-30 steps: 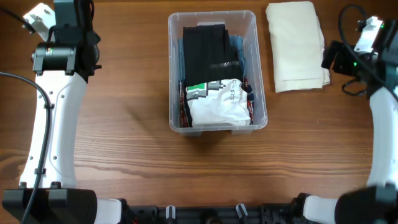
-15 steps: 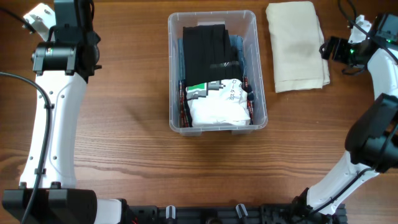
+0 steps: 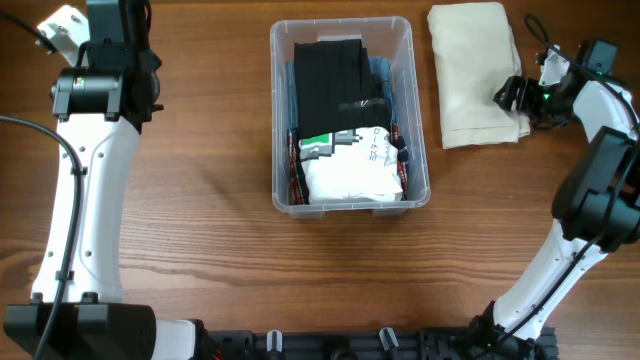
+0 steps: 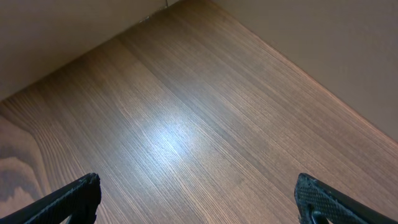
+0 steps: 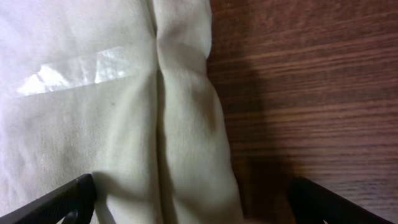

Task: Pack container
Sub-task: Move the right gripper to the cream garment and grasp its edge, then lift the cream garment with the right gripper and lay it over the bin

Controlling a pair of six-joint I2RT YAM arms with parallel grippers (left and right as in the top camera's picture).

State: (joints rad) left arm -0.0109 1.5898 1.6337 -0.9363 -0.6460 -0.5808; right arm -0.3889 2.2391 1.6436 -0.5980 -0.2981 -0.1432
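The wooden surface [image 3: 220, 200] carries the container [image 3: 340, 22], which already holds 1 black folded item [image 3: 335, 75] and 1 white printed one [image 3: 350, 165]. Just right of the container lies a cream folded garment [image 3: 475, 75], its long axis parallel to the container's. The right end effector [image 3: 508, 97], fingers apart, straddles the garment's edge farthest from the container, making it the nearer arm. Far left of the container, the left end effector [image 4: 199, 202] hangs spread over the surface.
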